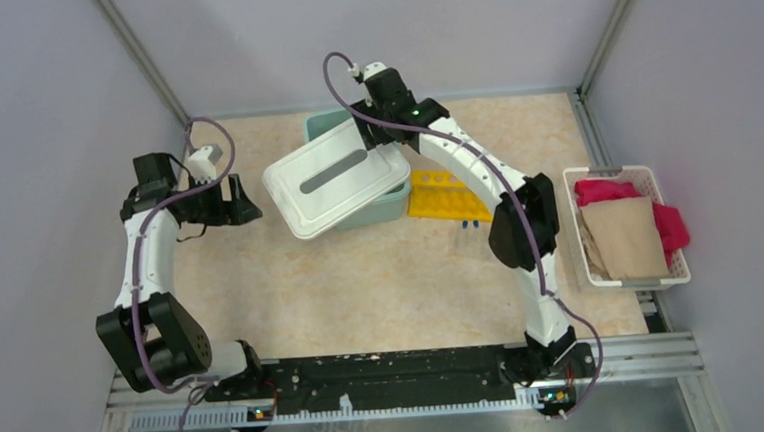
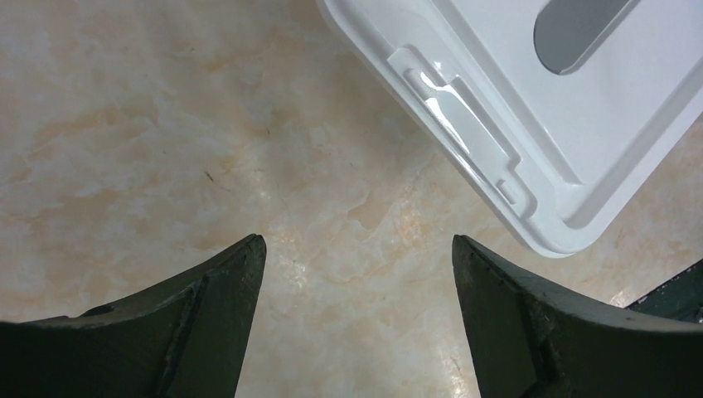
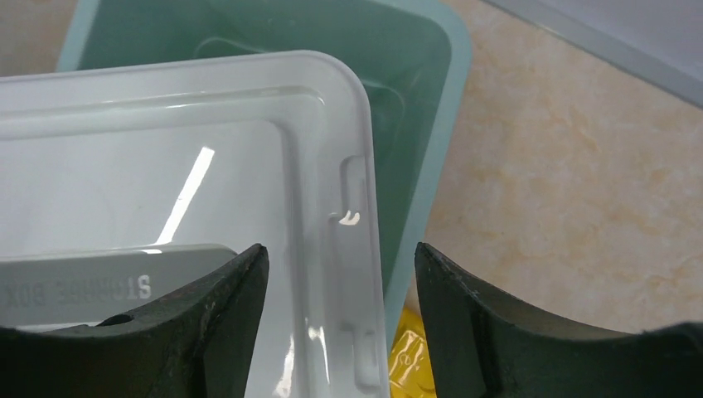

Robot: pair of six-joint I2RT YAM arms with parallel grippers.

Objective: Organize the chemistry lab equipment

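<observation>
Hovering open and empty over the table [image 2: 124, 124] is the left gripper [image 2: 358, 240]; the right gripper [image 3: 340, 249] is straddling the edge of the white lid [image 3: 166, 166], fingers [image 3: 207, 323] apart, not gripping. The yellow rack [image 1: 444, 194] is lying beside the green box [image 1: 386, 212].

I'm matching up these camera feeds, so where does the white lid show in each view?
Top external: white lid at centre, askew on the teal box.
Left wrist: lid in the upper right.
Right wrist: lid fills the left half, over the box.
Shared landmark: the lid's grey handle.
</observation>
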